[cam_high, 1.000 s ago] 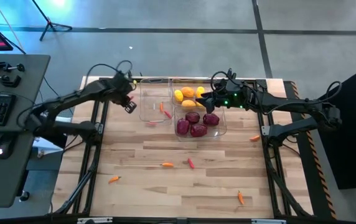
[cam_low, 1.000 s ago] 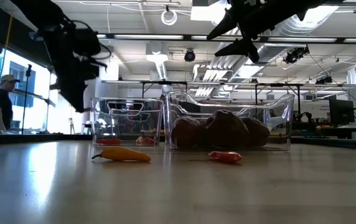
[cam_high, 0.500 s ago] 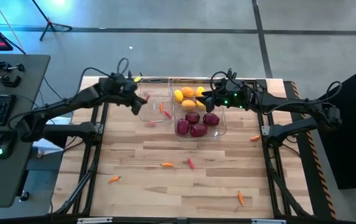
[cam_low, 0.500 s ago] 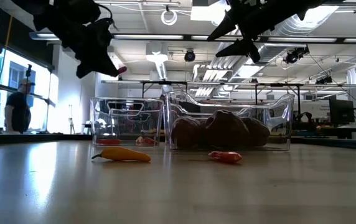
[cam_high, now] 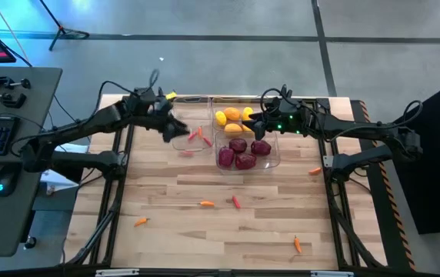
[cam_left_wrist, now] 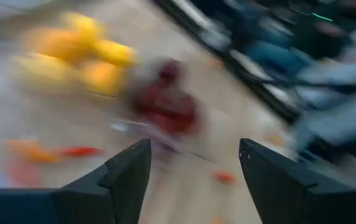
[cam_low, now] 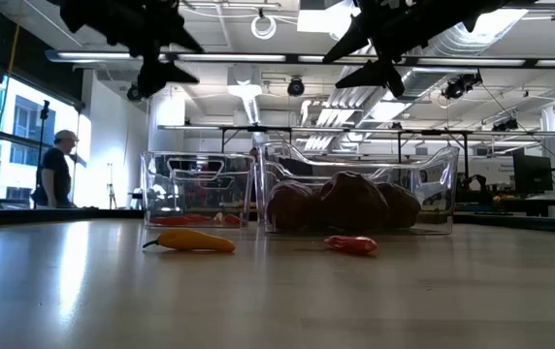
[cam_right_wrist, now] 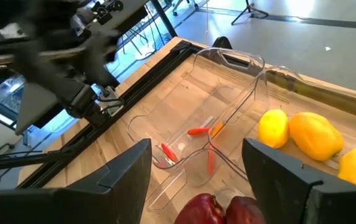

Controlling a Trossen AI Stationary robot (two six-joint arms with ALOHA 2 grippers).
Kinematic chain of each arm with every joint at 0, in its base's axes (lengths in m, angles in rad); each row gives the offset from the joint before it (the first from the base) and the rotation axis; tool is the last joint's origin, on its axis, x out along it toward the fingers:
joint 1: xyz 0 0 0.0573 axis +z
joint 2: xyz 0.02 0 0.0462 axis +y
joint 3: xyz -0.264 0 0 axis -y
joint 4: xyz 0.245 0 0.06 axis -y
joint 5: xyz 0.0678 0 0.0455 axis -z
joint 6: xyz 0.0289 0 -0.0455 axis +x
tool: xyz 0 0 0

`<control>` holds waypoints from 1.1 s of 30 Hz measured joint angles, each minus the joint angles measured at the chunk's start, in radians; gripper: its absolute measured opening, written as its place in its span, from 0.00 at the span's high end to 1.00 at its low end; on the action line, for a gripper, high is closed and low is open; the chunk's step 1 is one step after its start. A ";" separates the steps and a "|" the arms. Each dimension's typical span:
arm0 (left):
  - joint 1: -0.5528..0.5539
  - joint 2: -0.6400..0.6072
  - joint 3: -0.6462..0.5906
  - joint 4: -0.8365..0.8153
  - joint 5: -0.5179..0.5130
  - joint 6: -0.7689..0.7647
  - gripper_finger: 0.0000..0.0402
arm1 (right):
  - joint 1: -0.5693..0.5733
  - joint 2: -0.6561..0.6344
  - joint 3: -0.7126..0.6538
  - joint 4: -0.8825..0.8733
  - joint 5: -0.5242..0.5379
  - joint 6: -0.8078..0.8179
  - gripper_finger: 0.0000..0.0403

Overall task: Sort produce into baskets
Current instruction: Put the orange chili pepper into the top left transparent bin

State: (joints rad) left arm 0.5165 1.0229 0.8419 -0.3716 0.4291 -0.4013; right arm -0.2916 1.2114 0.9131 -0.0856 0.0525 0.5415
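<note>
My left gripper point(cam_high: 172, 127) point(cam_left_wrist: 193, 146) hangs open above the left rim of the left clear basket point(cam_high: 191, 123), with nothing between its fingers. Slim red and orange peppers point(cam_high: 198, 137) point(cam_right_wrist: 198, 131) lie on that basket's floor. My right gripper point(cam_high: 251, 119) point(cam_right_wrist: 196, 146) stands open and empty over the basket of yellow and orange fruits point(cam_high: 233, 116) point(cam_right_wrist: 315, 134). Dark red lumpy rounds point(cam_high: 243, 152) point(cam_low: 353, 202) fill the nearer basket beside them. Loose peppers lie on the table: an orange one point(cam_high: 206, 204) point(cam_low: 190, 240) and a red one point(cam_high: 236, 201) point(cam_low: 351, 244).
More orange peppers lie on the wood at the near left point(cam_high: 140, 222), near right point(cam_high: 298, 245) and right point(cam_high: 315, 171). The three baskets stand close together at the table's far middle. A person point(cam_low: 56, 173) stands in the room beyond the table.
My left gripper has risen and gone toward the table's right, over the left basket's rim, carrying a small red pepper. It has then opened and let go. The pepper now lies in the left basket with the others.
</note>
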 joint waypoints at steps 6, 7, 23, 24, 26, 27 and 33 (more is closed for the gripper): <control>-0.409 0.000 0.096 -0.269 -0.113 -0.105 0.42 | 0.000 0.000 0.000 -0.004 0.000 -0.025 0.40; -0.495 0.000 0.097 -0.334 -0.160 -0.152 0.42 | 0.000 0.000 0.000 -0.008 0.000 -0.025 0.40; -1.270 0.271 -0.010 -0.567 -0.285 -1.033 0.42 | -0.003 0.000 0.000 -0.031 0.000 -0.056 0.40; -1.279 0.300 -0.010 -0.567 -0.276 -1.046 0.42 | -0.003 0.000 0.000 -0.033 0.000 -0.061 0.40; -1.291 0.353 -0.010 -0.563 -0.246 -1.073 0.42 | -0.003 0.000 0.000 -0.039 0.000 -0.071 0.40; -1.295 0.376 -0.010 -0.559 -0.231 -1.082 0.42 | -0.003 0.000 0.000 -0.040 0.000 -0.072 0.40; -1.312 0.484 -0.010 -0.553 -0.223 -1.089 0.42 | -0.003 0.000 0.000 -0.053 0.001 -0.072 0.40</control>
State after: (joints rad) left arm -0.7952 1.5072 0.8318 -0.9248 0.2062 -1.4902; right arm -0.2947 1.2118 0.9134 -0.1387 0.0531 0.4698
